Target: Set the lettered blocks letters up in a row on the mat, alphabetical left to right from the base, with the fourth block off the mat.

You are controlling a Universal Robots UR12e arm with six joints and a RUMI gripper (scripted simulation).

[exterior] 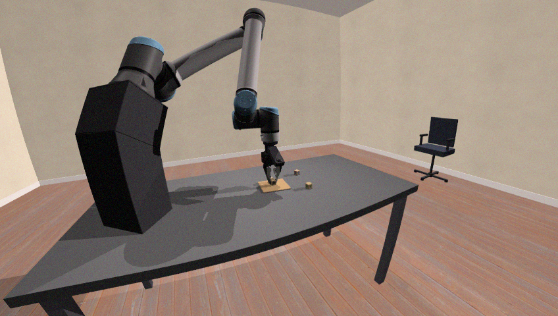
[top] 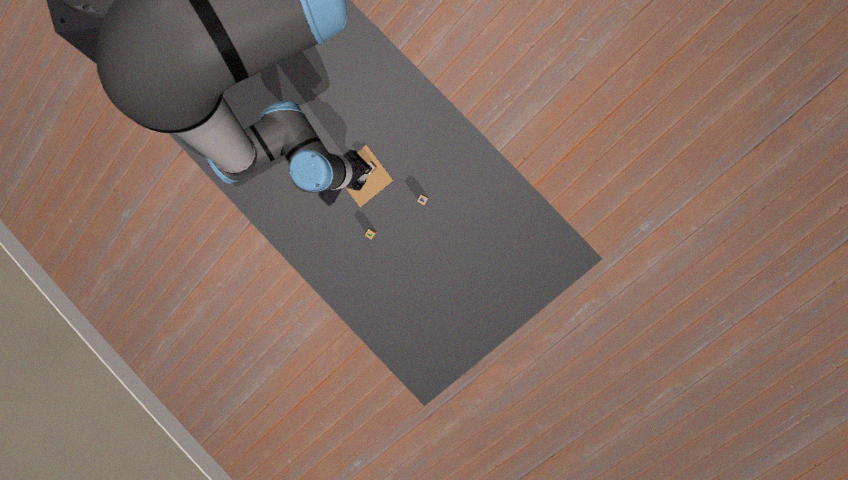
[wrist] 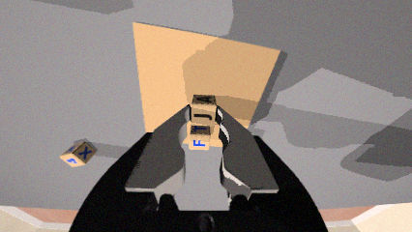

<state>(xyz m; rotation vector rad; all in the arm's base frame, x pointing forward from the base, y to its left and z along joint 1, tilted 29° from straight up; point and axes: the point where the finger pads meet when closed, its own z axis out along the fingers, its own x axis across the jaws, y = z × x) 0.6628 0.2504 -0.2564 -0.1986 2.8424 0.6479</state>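
My gripper [wrist: 203,106] is low over the tan mat [wrist: 203,72] and is shut on a small wooden block [wrist: 203,108] with dark letters; I see an A and a J on its faces. A second block with a blue F [wrist: 198,141] shows in the gap between the fingers, right behind the held one; it seems to lie on the mat. In the side view the fingertips [exterior: 272,178] reach down to the mat [exterior: 274,185]. A block with a blue X [wrist: 78,154] lies on the table off the mat; it also shows from above [top: 421,199]. A block with a green mark [top: 370,234] lies off the mat too.
The mat [top: 370,178] lies on a dark grey table [top: 416,267]. The robot's black base [exterior: 119,152] stands at one end. The two loose blocks [exterior: 297,172] [exterior: 308,185] lie just beyond the mat. An office chair [exterior: 435,147] stands far off.
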